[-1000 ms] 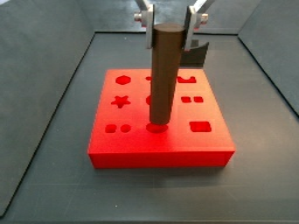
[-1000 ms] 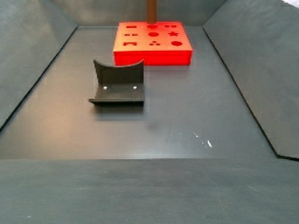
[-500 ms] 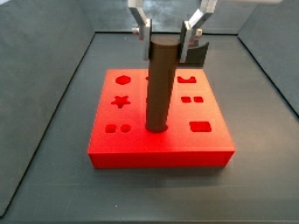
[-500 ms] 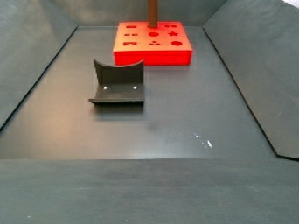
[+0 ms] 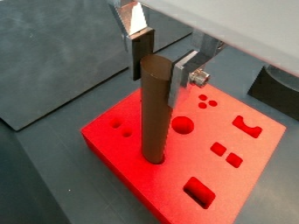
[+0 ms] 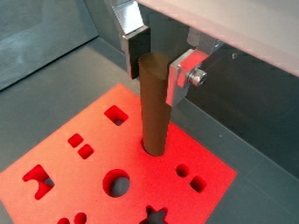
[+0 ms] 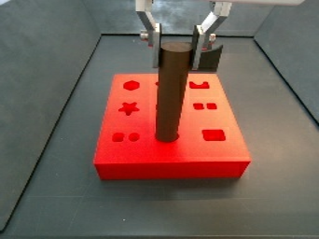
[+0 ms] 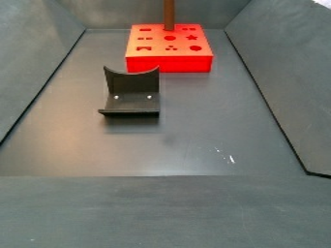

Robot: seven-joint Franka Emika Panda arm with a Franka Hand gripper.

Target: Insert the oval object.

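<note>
The oval object, a tall dark-brown peg point(image 7: 173, 93), stands upright in a hole near the front middle of the red block point(image 7: 174, 161). It also shows in both wrist views point(image 5: 156, 114) point(image 6: 155, 105) and at the far end of a side view point(image 8: 167, 12). My gripper point(image 7: 176, 35) holds the peg's top with its jaws closed. The fingers point(image 5: 142, 52) flank the top end and clamp it. The gripper also shows in the wrist views point(image 5: 162, 70) point(image 6: 159, 70).
The red block point(image 8: 168, 44) has several other shaped holes, all empty. A short dark grey curved holder point(image 8: 131, 92) stands on the dark floor away from the block and shows behind it in a side view point(image 7: 210, 58). Grey walls enclose the floor.
One second ago my gripper was shut on the peg's upper end. It has since stayed shut and moved down slightly. The peg stays standing in the hole.
</note>
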